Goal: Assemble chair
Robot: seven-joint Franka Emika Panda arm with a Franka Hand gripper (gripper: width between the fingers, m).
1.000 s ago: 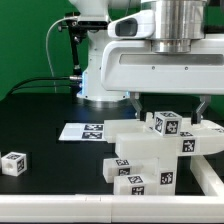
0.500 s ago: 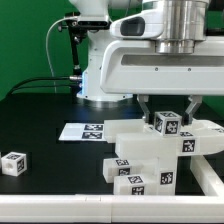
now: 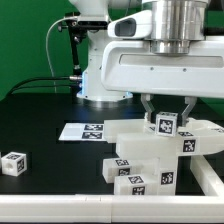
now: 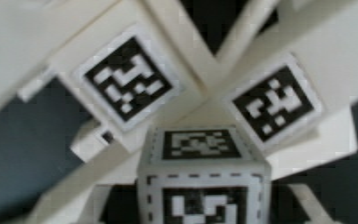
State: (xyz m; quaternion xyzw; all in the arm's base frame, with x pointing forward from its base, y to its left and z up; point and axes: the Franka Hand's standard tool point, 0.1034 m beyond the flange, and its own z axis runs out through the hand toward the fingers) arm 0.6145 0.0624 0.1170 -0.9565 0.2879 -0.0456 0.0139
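Since a second ago, we see the gripper (image 3: 166,108) has drawn its fingers (image 3: 188,105) inward until they pinch the tagged cube (image 3: 166,124) atop the chair assembly (image 3: 150,158). That assembly stands on the black bench (image 3: 50,140) toward its front edge, at the exterior view's right. A loose small cube (image 3: 13,163) lies near the front left corner, well apart (tag facing up), and the marker board (image 3: 83,131) rests flat just left of the assembly. Our wrist view shows tagged panels (image 4: 131,75) close up.

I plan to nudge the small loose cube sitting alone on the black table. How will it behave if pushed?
The small cube looks like rigid plastic, so probably stiff. Its flat faces suggest sliding rather than rolling on the table. It seems light for its size, so it may skid easily.
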